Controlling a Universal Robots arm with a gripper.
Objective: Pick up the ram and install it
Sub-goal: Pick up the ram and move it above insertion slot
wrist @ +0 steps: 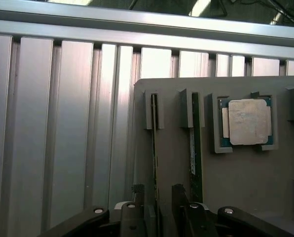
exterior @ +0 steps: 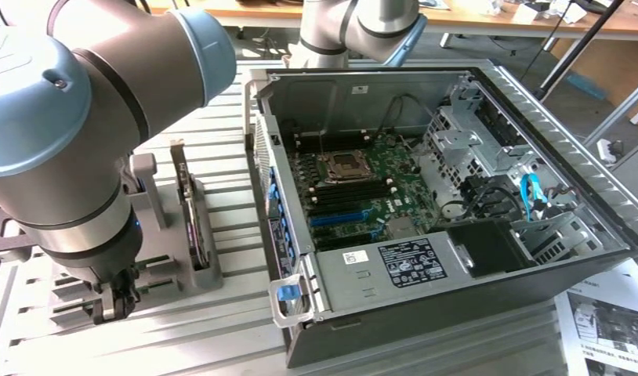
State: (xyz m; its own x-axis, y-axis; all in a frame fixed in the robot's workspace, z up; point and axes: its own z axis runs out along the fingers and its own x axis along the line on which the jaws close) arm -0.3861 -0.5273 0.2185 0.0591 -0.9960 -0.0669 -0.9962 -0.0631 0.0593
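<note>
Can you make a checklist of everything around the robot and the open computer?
surface: slatted metal table with a grey holder on it.
job's things: two ram sticks on edge in the holder's slots, a darker stick and a greener stick; open computer case with motherboard.
clutter: silver processor chip in a holder pocket; dark card standing upright; printed sheet.
grippers: gripper low over the holder, in line with the darker stick.
cables: blue cable and black ones inside the case.
surroundings: wooden desk behind.
</note>
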